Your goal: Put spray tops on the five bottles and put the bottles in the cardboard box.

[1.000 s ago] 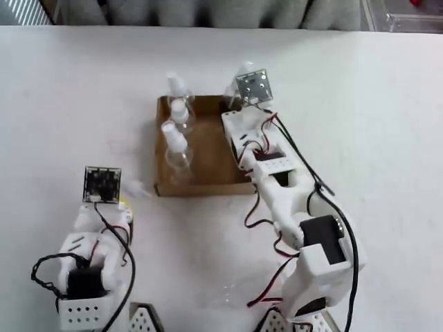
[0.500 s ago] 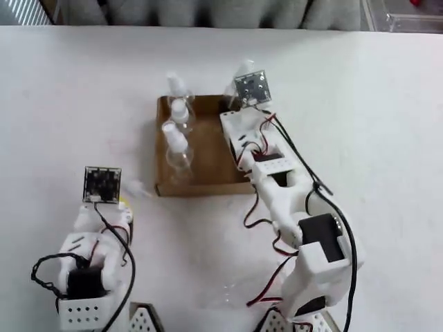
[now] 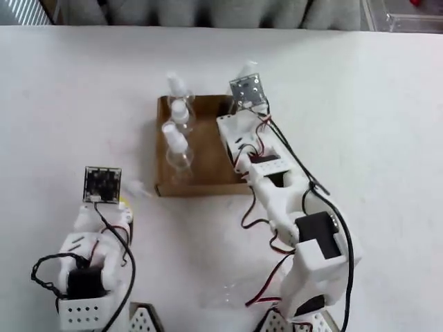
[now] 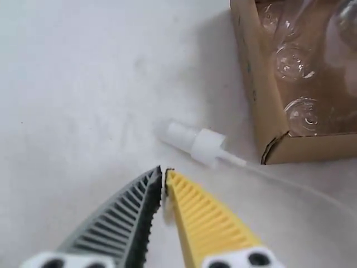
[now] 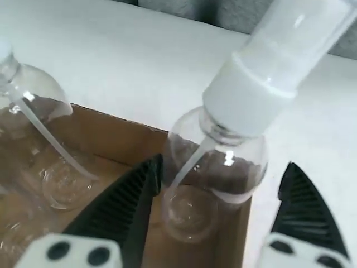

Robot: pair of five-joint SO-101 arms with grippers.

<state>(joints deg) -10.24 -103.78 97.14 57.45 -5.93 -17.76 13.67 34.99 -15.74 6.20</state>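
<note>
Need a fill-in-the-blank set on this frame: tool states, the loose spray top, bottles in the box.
1. The left tool is ___ and holds nothing.
2. The loose spray top lies on the ___, just outside the cardboard box.
3. The right tool is ___, its fingers on either side of a capped bottle.
4. In the high view, ___ other bottles stand in a row in the box.
Missing words: shut; table; open; three.
</note>
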